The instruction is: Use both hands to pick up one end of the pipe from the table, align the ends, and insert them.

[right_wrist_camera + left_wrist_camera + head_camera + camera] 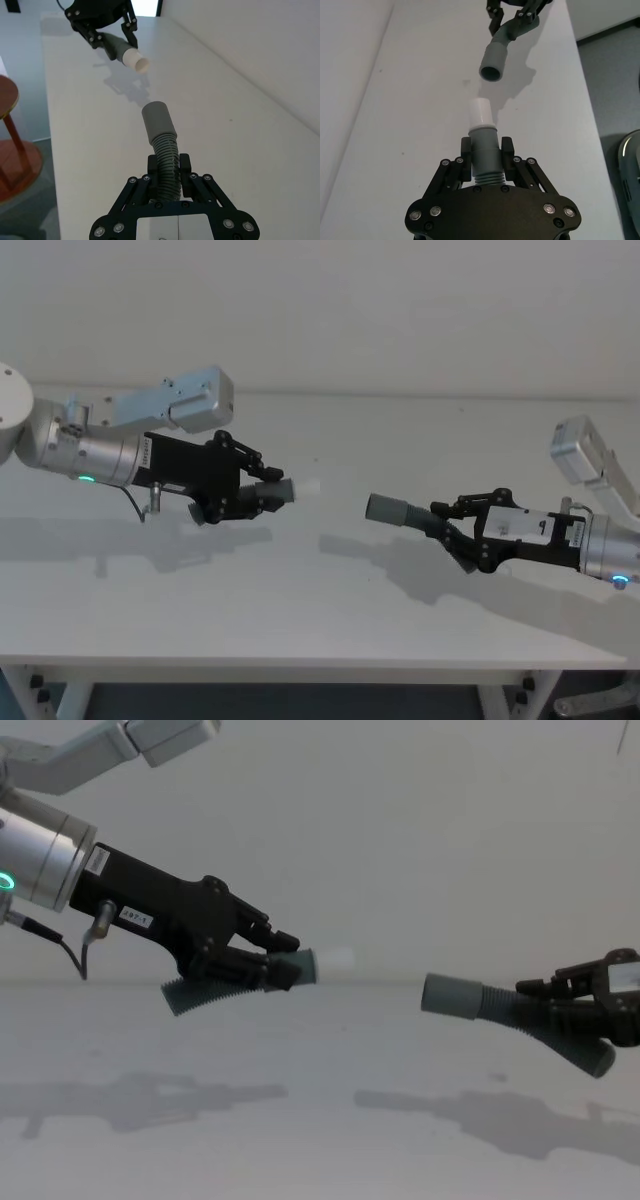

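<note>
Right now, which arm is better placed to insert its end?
Probably left: left end effector grips close behind the whitish tip; right end effector holds its grey cuff out on ribbed hose.

Two short, dark grey ribbed pipe pieces are being held clear of the desk [300,630], well apart, with their ends facing. The left piece [485,150] is pointing its narrow whitish tip [481,112] toward the right piece [165,155], whose wider grey cuff [157,117] is gaping open toward it.

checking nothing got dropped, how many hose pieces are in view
2. The whitish-tipped piece is in the left tool, the grey-cuffed piece in the right tool; both off the table, ends apart.
</note>
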